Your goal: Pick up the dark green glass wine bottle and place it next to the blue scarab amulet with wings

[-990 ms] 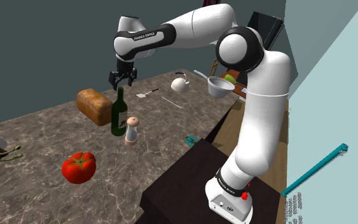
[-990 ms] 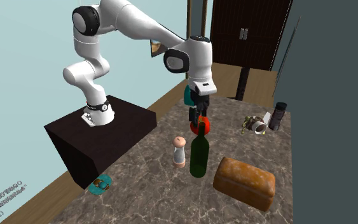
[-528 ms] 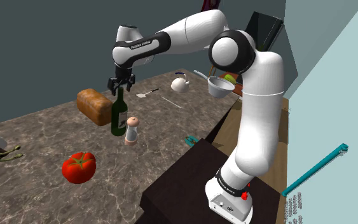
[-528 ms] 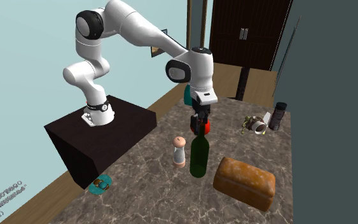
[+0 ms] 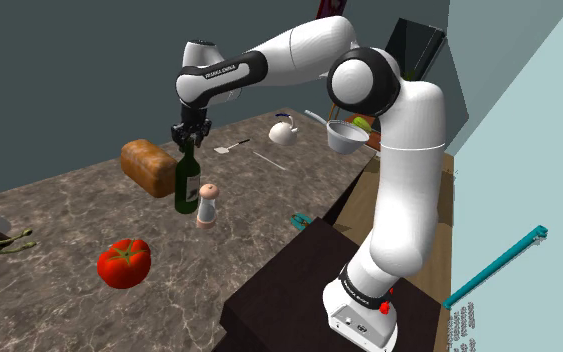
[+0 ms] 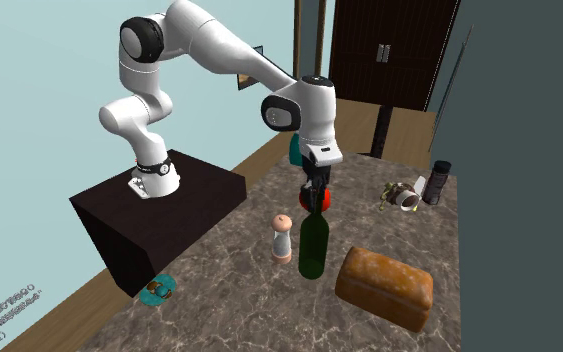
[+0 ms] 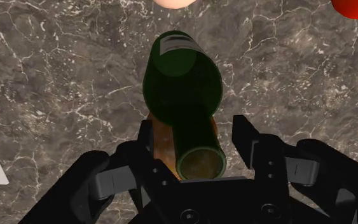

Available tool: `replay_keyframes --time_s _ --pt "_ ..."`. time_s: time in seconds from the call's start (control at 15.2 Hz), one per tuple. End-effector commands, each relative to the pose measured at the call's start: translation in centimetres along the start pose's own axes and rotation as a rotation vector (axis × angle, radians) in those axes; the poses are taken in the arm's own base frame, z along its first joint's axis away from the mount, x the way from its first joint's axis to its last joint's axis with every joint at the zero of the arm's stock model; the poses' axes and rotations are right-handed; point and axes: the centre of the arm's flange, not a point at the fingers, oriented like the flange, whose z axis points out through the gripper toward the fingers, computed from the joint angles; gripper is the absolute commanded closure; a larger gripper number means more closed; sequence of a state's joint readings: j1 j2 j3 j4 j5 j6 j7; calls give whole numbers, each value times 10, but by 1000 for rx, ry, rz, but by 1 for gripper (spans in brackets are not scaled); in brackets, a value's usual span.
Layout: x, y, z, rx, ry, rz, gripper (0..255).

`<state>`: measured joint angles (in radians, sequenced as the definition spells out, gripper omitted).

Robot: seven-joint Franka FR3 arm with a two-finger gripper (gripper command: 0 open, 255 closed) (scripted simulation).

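As you look out from the stand, the shaker point(image 5: 206, 205) is nearest, the dark green wine bottle point(image 5: 184, 185) upright just behind it on the marbled desk point(image 5: 69, 190), the bread loaf point(image 5: 147, 165) beyond. Your end effector point(image 5: 189, 138) straddles the bottle's neck, its 2 fingers point(image 7: 244, 137) apart, not touching the glass.

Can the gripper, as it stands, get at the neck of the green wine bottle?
Probably yes: the gripper stands over the dark green wine bottle, an open finger on either side of its neck, nothing in between.
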<state>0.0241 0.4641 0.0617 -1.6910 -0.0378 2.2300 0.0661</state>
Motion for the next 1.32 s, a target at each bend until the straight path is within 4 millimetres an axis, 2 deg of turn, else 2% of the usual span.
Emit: replay_keyframes --time_s 0.0,0.53,1.25 --pt "0 0 0 0 0 0 255" --pt "0 0 0 0 0 0 255" --pt "4 0 -58 0 0 0 255"
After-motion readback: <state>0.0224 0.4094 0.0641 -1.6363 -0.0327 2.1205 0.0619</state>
